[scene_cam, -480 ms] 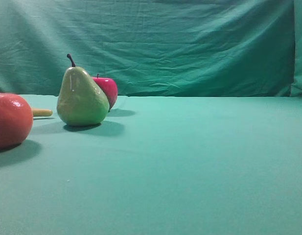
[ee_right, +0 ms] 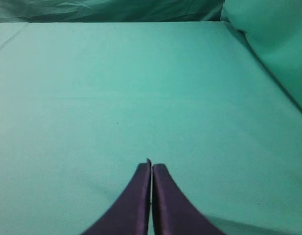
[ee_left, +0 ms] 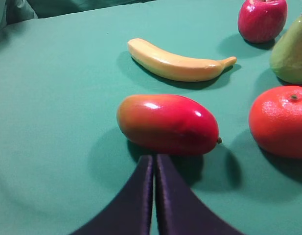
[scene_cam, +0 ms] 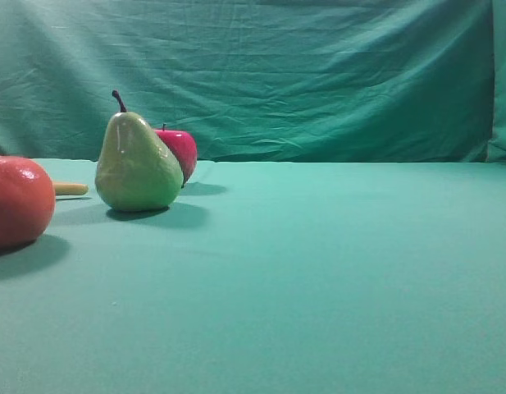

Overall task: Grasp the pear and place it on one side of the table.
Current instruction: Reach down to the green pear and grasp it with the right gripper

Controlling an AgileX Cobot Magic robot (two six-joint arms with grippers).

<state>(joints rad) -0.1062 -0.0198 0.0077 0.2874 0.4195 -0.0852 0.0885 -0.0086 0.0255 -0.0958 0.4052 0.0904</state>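
The yellow-green pear [scene_cam: 138, 164] stands upright on the teal table [scene_cam: 318, 271] at the left, just in front of a red apple [scene_cam: 180, 150]. In the left wrist view the pear [ee_left: 291, 51] shows at the right edge. My left gripper [ee_left: 154, 159] is shut and empty, its tips just short of a red-orange mango [ee_left: 168, 124]. My right gripper [ee_right: 151, 166] is shut and empty over bare cloth. Neither gripper shows in the exterior view.
A large orange-red round fruit [scene_cam: 19, 201] sits at the left edge, also in the left wrist view [ee_left: 280, 121]. A yellow banana [ee_left: 177, 62] lies beyond the mango, and the apple [ee_left: 262, 19] behind it. The green backdrop [scene_cam: 261, 74] rises behind the table.
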